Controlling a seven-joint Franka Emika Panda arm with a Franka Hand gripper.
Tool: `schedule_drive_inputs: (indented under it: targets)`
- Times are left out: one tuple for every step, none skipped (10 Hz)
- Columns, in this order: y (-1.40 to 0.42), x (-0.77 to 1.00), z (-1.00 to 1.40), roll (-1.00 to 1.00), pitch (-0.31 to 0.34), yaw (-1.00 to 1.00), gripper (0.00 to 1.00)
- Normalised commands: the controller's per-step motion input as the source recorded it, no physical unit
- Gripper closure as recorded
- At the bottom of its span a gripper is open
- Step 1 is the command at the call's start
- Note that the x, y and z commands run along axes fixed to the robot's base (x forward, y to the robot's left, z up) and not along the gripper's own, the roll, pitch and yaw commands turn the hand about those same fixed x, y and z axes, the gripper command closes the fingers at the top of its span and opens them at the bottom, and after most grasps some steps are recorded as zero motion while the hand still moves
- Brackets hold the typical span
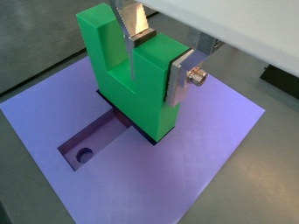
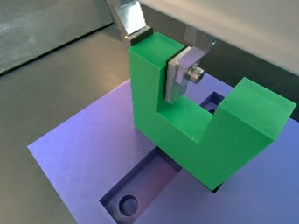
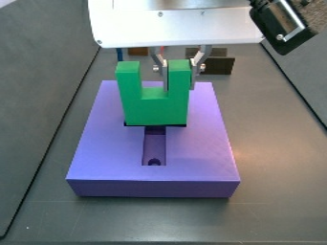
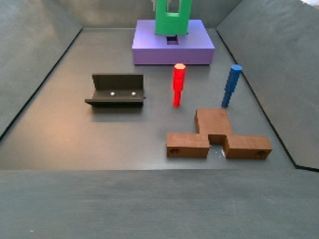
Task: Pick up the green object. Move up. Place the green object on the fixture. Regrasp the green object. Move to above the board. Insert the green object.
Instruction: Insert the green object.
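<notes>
The green object (image 3: 153,96) is a U-shaped block standing upright with its prongs up. It also shows in both wrist views (image 1: 122,74) (image 2: 193,122). My gripper (image 1: 158,59) (image 2: 158,57) (image 3: 179,65) is shut on one prong, with a silver finger (image 1: 177,83) on either side. The block's base is down at the cross-shaped recess of the purple board (image 3: 102,144) (image 1: 211,140) (image 2: 82,149). I cannot tell how deep it sits. A slot with a round hole (image 1: 83,155) is open beside it. The fixture (image 4: 116,91) stands empty, a short way from the board (image 4: 147,51).
In a side view, a red peg (image 4: 178,84) and a blue peg (image 4: 232,84) stand upright on the floor between the board and a brown block (image 4: 218,138). Sloping dark walls enclose the floor.
</notes>
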Motion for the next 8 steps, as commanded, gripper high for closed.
schedule_drive_inputs:
  targets:
    - [0.0,-0.03,-0.22,0.0,-0.004,0.01,1.0]
    - [0.0,-0.11,-0.25,0.0,0.0,0.0,1.0]
    - [-0.01,-0.1,-0.19,-0.03,0.0,0.0,1.0]
    - [-0.07,-0.07,-0.19,-0.11,-0.01,-0.03,1.0]
    - [-0.07,-0.03,-0.23,-0.1,-0.026,-0.07,1.0]
    - [-0.06,0.0,-0.27,-0.11,-0.037,-0.11,1.0]
    - [-0.02,0.0,-0.25,-0.13,-0.043,-0.15,1.0]
    - [0.0,0.0,-0.23,-0.08,-0.02,-0.09,1.0]
